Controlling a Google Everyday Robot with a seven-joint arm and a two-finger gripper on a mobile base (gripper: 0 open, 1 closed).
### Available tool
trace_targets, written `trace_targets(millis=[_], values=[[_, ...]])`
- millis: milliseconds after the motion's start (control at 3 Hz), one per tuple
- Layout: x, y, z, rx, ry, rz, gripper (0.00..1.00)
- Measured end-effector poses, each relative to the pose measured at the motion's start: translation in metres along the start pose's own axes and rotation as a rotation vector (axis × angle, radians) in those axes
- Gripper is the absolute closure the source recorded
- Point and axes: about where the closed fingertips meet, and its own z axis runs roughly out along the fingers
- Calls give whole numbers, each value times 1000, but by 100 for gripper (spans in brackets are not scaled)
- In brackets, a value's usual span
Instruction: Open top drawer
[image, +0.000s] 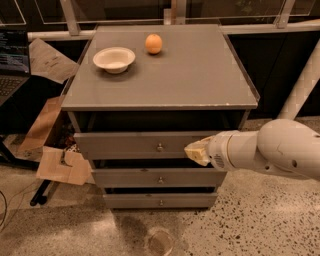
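Note:
The top drawer (125, 145) is the widest grey front of three on the grey cabinet, with a small round metal knob (160, 147) at its centre. A dark gap shows between its front and the cabinet top. My gripper (196, 151), a yellowish tip on the white arm (270, 152), comes in from the right. It sits in front of the right part of the top drawer front, a little right of the knob and at about its height.
A white bowl (114, 59) and an orange (154, 43) stand on the cabinet top (200, 75). Two narrower drawer fronts (160, 177) lie below. Cardboard pieces (60, 165) lean at the left. A laptop (12, 65) is at the far left. A white post (305, 85) stands at the right.

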Motion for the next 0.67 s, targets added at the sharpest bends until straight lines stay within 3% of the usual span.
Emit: trace_targets(millis=[333,667], values=[[-3,-13,15,21,-44,-11,100],[-8,-43,43,57,-113,-61,100]])
